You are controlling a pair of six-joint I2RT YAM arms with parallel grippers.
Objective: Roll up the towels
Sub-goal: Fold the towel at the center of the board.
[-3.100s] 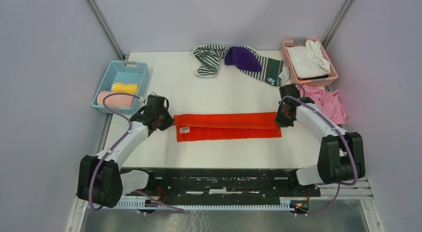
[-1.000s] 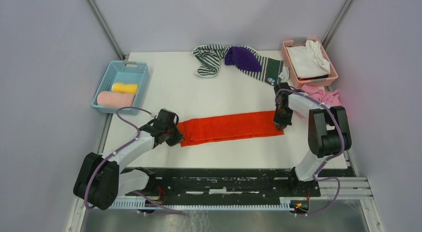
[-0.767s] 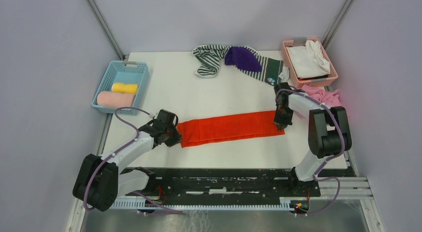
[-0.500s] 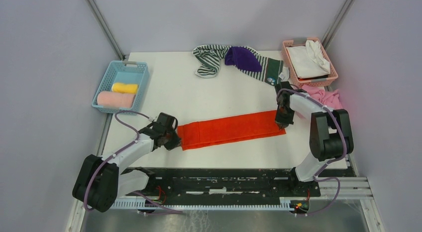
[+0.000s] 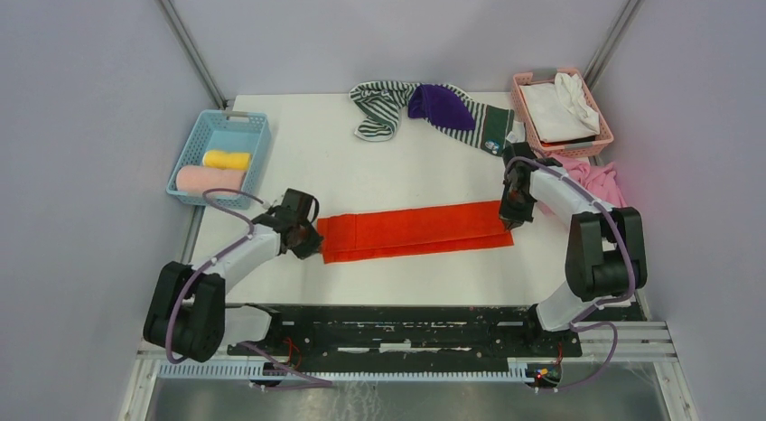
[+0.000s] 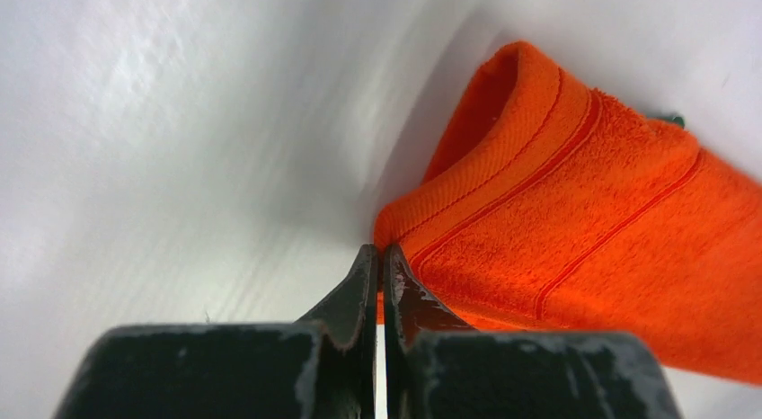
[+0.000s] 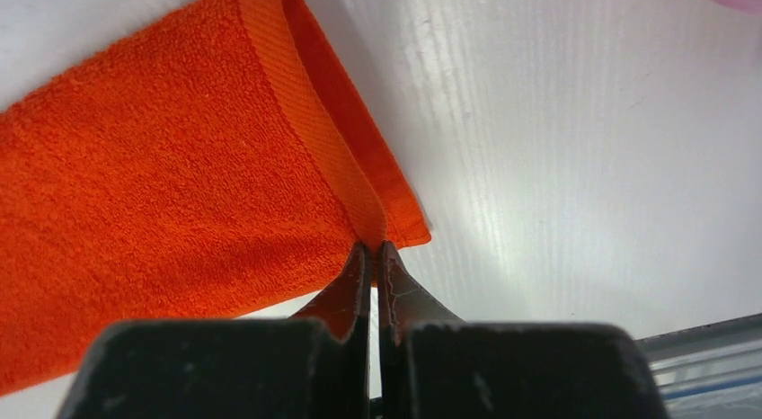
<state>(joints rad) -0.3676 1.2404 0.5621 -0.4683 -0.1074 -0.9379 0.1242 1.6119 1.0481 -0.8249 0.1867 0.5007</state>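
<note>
The orange-red towel (image 5: 415,231) lies as a long, narrow folded strip across the near middle of the table (image 5: 307,159), running left to right with its right end set slightly farther back. The left gripper (image 5: 305,243) sits at the strip's left end. In the left wrist view its fingertips (image 6: 361,280) are pressed almost together, pinching the near corner of the hem, and the end of the cloth arches up off the surface just beyond them. The right gripper (image 5: 509,215) sits at the strip's right end. Its fingertips (image 7: 358,275) are likewise drawn nearly closed on the hem (the folded layers gape slightly there). At the left edge of the table a blue basket (image 5: 186,151) holds a pink roll (image 5: 208,180) and a yellow roll (image 5: 226,159), side by side. Along the far edge a striped towel (image 5: 379,109), a purple towel (image 5: 440,105) and a dark green towel (image 5: 492,127) lie in a loose, overlapping heap. At the far right corner a pink basket (image 5: 574,149) holds white cloths (image 5: 558,105). A crumpled pink towel (image 5: 596,182) lies just in front of that basket, at the table's right edge.
</note>
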